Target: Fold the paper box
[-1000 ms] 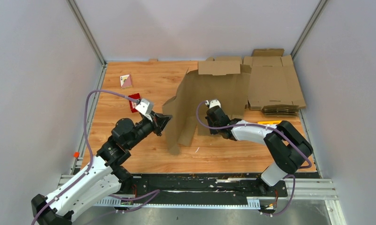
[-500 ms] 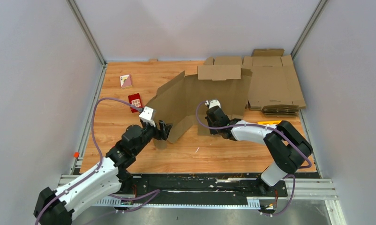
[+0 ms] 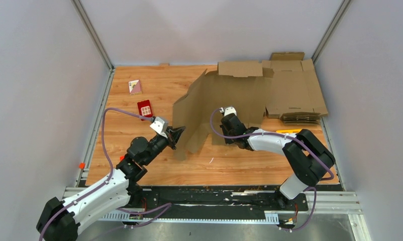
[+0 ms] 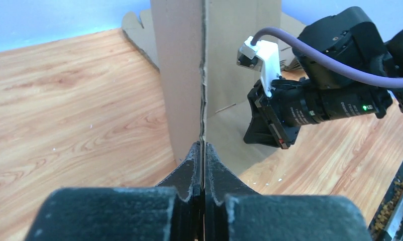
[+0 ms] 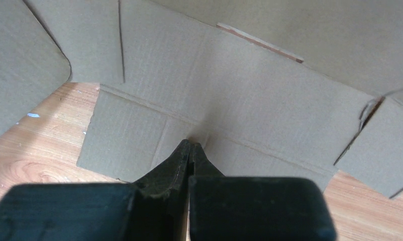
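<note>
paper box (image 3: 229, 98) – centre of tabletop (image 3: 116, 146), left wall standing | left gripper (image 4: 203, 150) pinching wall's near edge, likely to steer the fold | right gripper (image 5: 190, 145) pressed together, tips on base panel – apparently anchoring it

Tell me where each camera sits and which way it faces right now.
Top: fixed above and behind the bases, looking down on the table; left arm, right arm and box show.
Left wrist: on the left arm, looking along the left tool, shut on the box's edge, towards the right tool.
Right wrist: on the right arm, looking along its shut tool down at a box panel.
Shared: every view shows the box; top and left wrist both show the right tool.
</note>
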`<state>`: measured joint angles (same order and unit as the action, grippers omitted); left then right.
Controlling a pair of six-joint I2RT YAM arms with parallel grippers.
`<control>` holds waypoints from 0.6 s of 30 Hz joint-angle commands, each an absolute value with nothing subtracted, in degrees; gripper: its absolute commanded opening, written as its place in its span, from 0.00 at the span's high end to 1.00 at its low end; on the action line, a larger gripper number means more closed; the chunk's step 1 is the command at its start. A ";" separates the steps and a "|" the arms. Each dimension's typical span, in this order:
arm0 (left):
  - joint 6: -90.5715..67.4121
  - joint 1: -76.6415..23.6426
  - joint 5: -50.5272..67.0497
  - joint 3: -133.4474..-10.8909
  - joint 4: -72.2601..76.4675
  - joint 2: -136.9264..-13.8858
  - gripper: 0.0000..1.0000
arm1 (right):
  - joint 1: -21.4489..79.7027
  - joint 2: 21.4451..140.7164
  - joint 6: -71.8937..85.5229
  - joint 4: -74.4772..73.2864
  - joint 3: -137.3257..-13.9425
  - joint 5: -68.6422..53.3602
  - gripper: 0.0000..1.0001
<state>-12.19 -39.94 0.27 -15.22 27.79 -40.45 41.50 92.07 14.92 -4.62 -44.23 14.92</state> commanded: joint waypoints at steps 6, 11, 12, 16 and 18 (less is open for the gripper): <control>-12.71 -39.84 5.68 -15.73 28.53 -37.80 1.00 | 41.72 93.78 15.03 -7.09 -43.90 14.34 1.00; -15.76 -39.81 7.36 -16.87 24.70 -34.36 1.00 | 41.68 93.87 15.18 -7.54 -44.21 15.10 1.00; -16.47 -39.81 7.94 -16.85 24.20 -33.68 1.00 | 41.67 93.87 15.20 -7.56 -44.21 15.18 1.00; -18.71 -39.82 9.81 -17.90 20.43 -32.01 1.00 | 41.67 93.87 15.20 -7.42 -44.09 14.90 1.00; -19.70 -39.81 9.49 -19.80 15.91 -32.05 1.00 | 41.73 93.87 15.09 -7.40 -44.10 14.93 1.00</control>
